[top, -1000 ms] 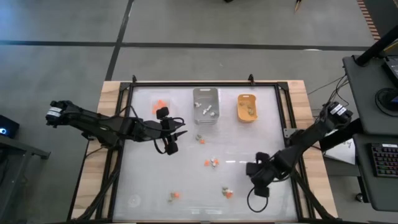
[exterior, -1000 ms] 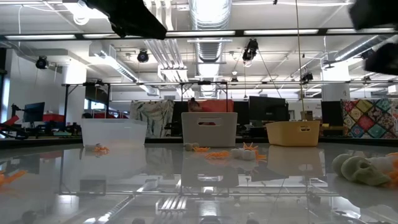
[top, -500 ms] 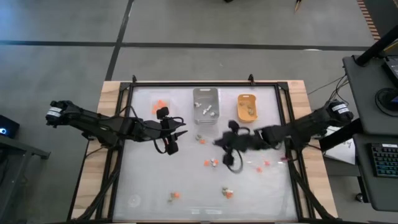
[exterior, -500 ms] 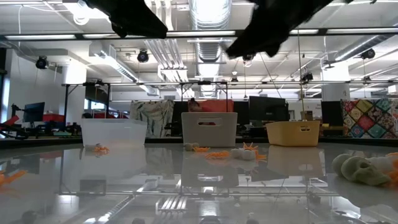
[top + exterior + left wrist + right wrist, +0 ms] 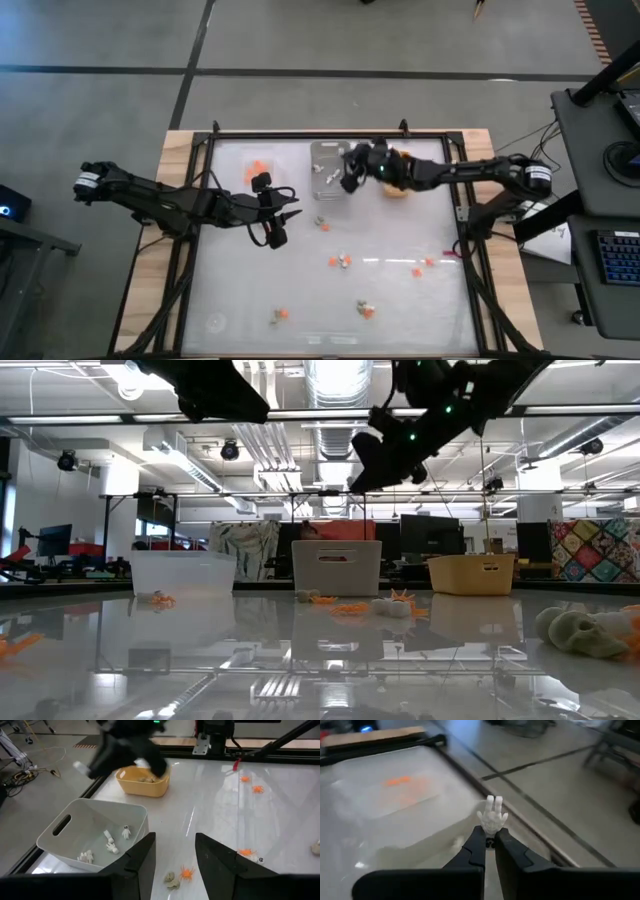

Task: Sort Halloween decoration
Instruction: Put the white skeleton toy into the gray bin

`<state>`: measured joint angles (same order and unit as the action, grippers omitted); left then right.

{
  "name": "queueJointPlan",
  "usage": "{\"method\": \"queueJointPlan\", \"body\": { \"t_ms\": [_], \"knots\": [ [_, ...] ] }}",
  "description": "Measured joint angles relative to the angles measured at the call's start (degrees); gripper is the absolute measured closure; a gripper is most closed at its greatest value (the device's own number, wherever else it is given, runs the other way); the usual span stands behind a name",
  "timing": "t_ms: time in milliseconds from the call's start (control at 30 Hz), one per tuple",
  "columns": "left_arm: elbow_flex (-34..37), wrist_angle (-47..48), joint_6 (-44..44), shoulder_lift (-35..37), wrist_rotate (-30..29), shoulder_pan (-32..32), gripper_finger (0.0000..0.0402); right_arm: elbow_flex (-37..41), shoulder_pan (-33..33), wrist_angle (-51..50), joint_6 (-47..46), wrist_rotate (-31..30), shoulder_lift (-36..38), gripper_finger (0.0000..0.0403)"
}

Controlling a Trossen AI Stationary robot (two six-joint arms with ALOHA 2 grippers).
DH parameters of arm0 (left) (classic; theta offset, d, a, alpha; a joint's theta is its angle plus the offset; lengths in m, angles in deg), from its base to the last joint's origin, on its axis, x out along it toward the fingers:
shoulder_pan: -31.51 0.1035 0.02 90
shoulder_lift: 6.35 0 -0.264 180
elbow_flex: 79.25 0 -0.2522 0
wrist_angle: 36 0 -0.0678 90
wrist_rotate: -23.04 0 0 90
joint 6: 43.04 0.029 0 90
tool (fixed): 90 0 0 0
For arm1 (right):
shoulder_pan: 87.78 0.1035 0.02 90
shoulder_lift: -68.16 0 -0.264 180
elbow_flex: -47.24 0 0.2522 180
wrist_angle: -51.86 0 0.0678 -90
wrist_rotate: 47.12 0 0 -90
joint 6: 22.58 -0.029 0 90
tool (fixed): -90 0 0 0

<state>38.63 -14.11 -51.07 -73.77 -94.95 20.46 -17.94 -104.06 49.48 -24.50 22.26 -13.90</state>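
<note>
I see the right pincer (image 5: 349,176) stretched across the back of the desk (image 5: 400,300), above the grey tray (image 5: 331,170). Its fingers are pinched tight on a small white skeleton figure (image 5: 492,818), which sticks up past the tips. In the low view this pincer (image 5: 362,472) hangs well above the desk surface, over the middle tray.

The left pincer (image 5: 290,214) waits over the left half of the desk, near the clear tray (image 5: 258,171), fingers parted narrowly with nothing between them. Its wrist view shows the grey tray (image 5: 90,837) with a few white figures (image 5: 111,842) lying inside, and the yellow tray (image 5: 142,781) behind it, partly hidden by the right arm.

Clear tray holds orange bits (image 5: 259,167). Yellow tray (image 5: 397,172) is half covered from above by the right arm; I cannot tell its contents there.

Loose trinkets lie scattered on the open desk: one pair just in front of the grey tray (image 5: 321,222), one mid-desk (image 5: 340,261), orange ones toward the right edge (image 5: 422,266), more near the front (image 5: 366,309) and (image 5: 279,317). None lies under either pincer.
</note>
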Motion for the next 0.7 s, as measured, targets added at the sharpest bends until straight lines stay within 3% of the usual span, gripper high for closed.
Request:
{"method": "queueJointPlan", "body": {
  "t_ms": [167, 300, 400, 700],
  "knots": [
    [0.0, 0.0, -0.4, 0.0, 0.0, 0.0, 0.028, 0.0, -5.4, 3.0, -4.4, 0.8, -2.6, 0.039],
    [0.0, 0.0, -0.5, 0.0, 0.0, 0.0, 0.028, -0.1, -7.5, 4.6, -5.2, 8.2, -5.1, 0.039],
    [0.0, 0.0, -0.4, 0.0, 0.0, 0.0, 0.028, -1.0, -7.8, 4.7, -6.0, 10.2, -7.0, 0.0388],
    [0.0, 0.0, -0.5, 0.0, 0.0, 0.0, 0.028, -2.4, -7.9, 4.7, -6.3, 10.1, -10.1, 0.0308]
  ]
}}
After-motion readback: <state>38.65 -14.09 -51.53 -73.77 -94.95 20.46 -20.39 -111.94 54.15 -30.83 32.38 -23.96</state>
